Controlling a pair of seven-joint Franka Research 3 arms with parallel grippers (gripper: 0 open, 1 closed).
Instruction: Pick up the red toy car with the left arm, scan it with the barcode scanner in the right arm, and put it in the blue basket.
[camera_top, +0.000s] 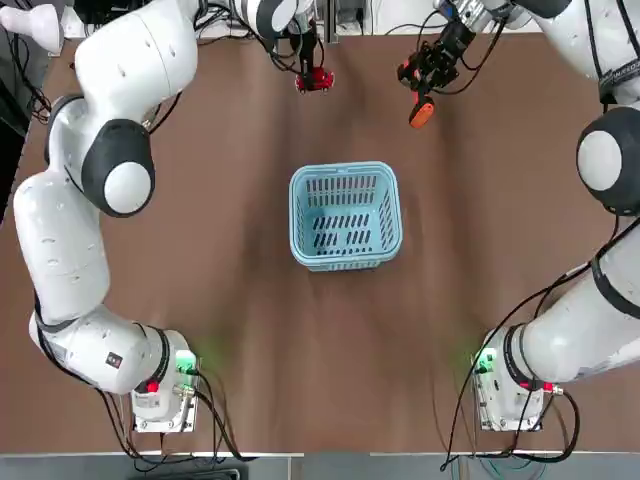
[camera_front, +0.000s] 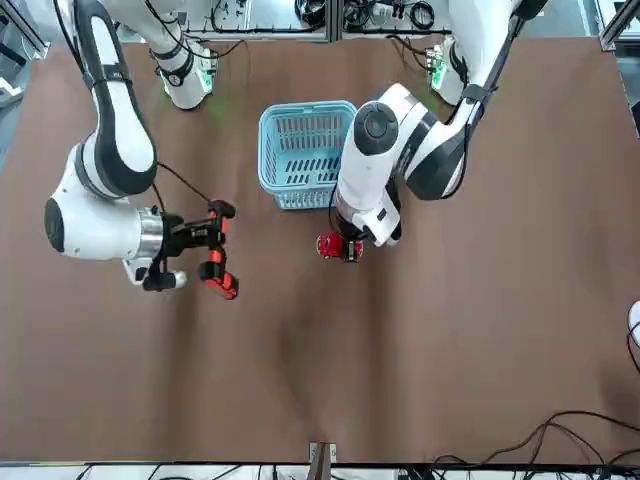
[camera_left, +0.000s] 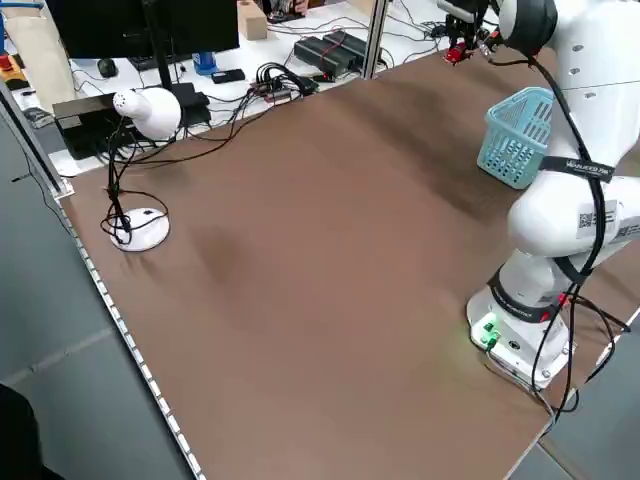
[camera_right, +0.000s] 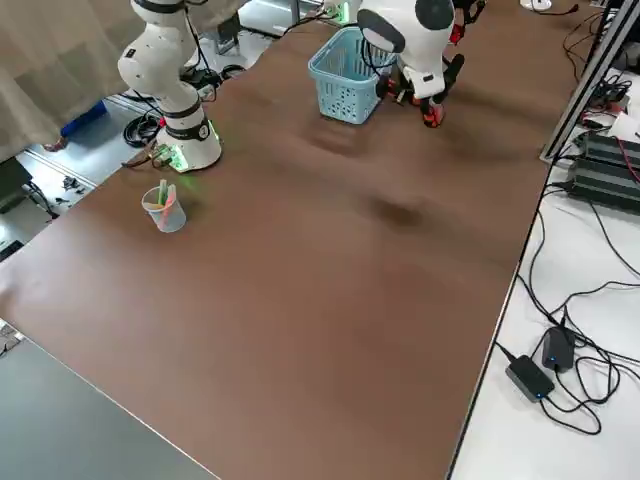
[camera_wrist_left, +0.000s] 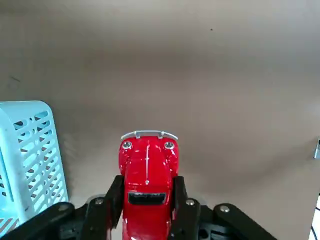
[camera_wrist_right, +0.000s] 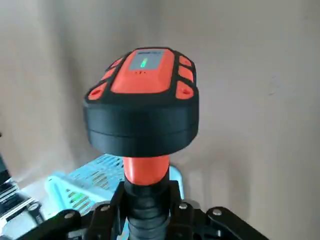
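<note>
Red car (camera_wrist_left: 147, 192) fills left claw (camera_wrist_left: 147, 205); right claw (camera_wrist_right: 148, 205) grips scanner (camera_wrist_right: 142, 100); table edges cluttered.

The red toy car (camera_wrist_left: 147, 185) is showing a glossy, smooth, hard shell, with a shiny, metal-looking bumper bar (camera_wrist_left: 149, 134) gleaming at its end. The blue basket (camera_top: 346, 216) is presenting as moulded plastic, smooth and semi-matt between its slots. The barcode scanner (camera_wrist_right: 142, 105) is combining matt black plastic with smooth orange panels; its grip is looking ribbed and rubbery. The desk (camera_right: 300, 290) is wearing a smooth brown surface, mostly matt, faintly reflecting light. The arms' white casings (camera_top: 60, 235) are looking smooth and lightly glossy, and a curtain (camera_right: 60, 70) is hanging as creased, matt cloth.
</note>
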